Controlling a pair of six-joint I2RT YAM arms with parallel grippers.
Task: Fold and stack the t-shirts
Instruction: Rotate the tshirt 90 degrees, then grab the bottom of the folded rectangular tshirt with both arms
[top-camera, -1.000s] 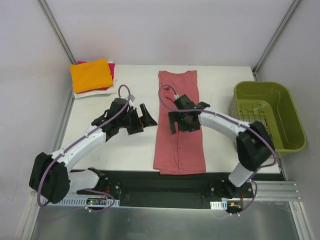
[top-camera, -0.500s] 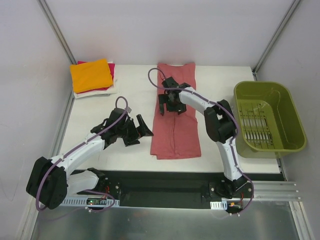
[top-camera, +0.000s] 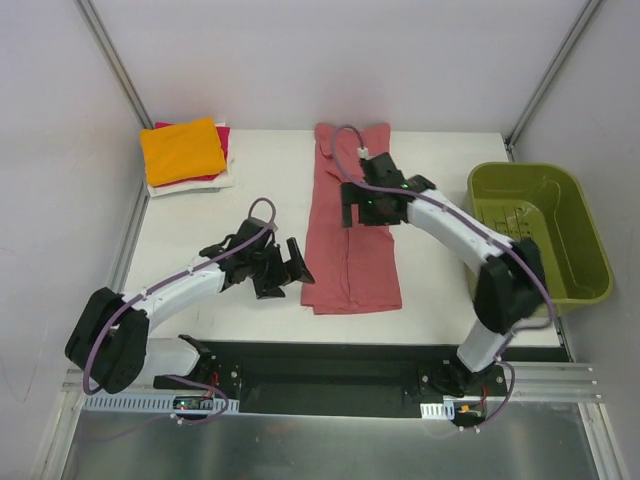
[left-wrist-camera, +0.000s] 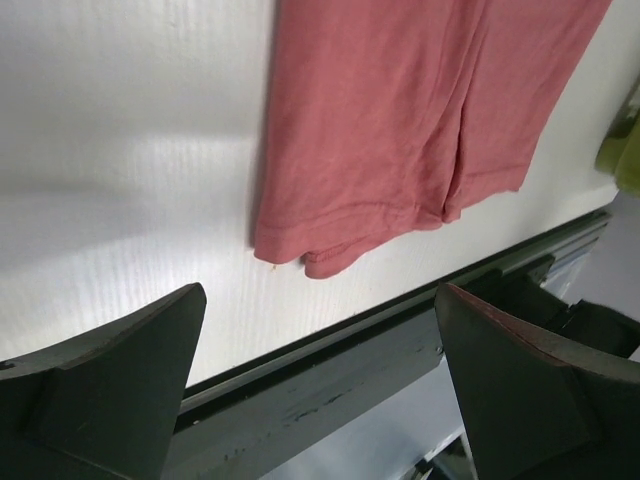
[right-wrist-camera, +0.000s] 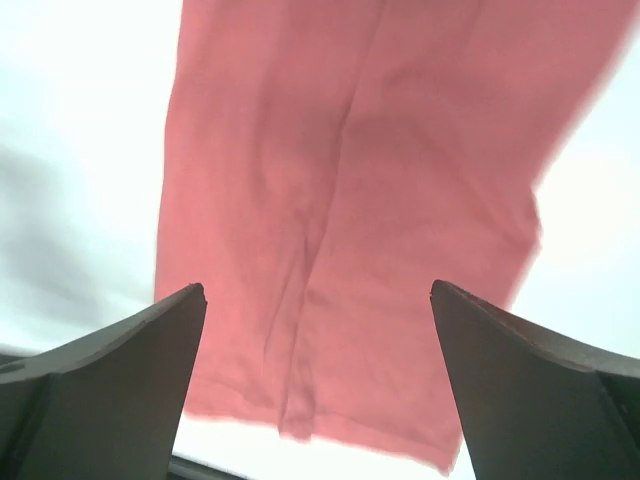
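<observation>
A dusty salmon-red t-shirt (top-camera: 352, 240) lies on the white table (top-camera: 220, 215) folded lengthwise into a long strip, hem toward me. My left gripper (top-camera: 283, 272) hangs open just left of the strip's near left corner (left-wrist-camera: 300, 255), apart from it, nothing between its fingers (left-wrist-camera: 120, 380). My right gripper (top-camera: 366, 212) hovers open over the strip's upper middle; the cloth (right-wrist-camera: 350, 220) shows blurred below and between its fingers (right-wrist-camera: 110, 390). Folded t-shirts, orange on top of magenta and white (top-camera: 182, 150), are stacked at the far left corner.
An olive-green plastic basket (top-camera: 560, 190) stands at the table's right edge, beside the right arm's elbow. The black front rail (left-wrist-camera: 350, 365) runs just below the left gripper. Grey walls close the table on three sides.
The salmon shirt slid farther from me and now lies slightly skewed. The right gripper swept up along it, first left, then back right. The left gripper moved nearer me and toward the shirt's near left corner.
</observation>
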